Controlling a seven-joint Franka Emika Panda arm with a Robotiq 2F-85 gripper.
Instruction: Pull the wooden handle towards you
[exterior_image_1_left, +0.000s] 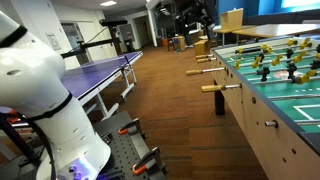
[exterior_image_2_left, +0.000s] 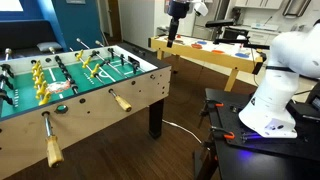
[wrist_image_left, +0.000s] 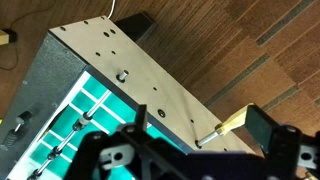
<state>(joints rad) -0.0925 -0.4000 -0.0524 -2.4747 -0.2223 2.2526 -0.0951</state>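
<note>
In the wrist view a light wooden handle sticks out on a metal rod from the pale wooden side of the foosball table. My gripper is open above it. The handle's outer end lies just beside the inside of the right finger, with no contact that I can see. Several wooden handles show in both exterior views, for example one handle and another on the table's side. My gripper itself shows in both exterior views.
The foosball table stands on a wood floor. A blue ping-pong table is across the aisle. A low wooden table stands behind. My white base sits on a black stand with clamps.
</note>
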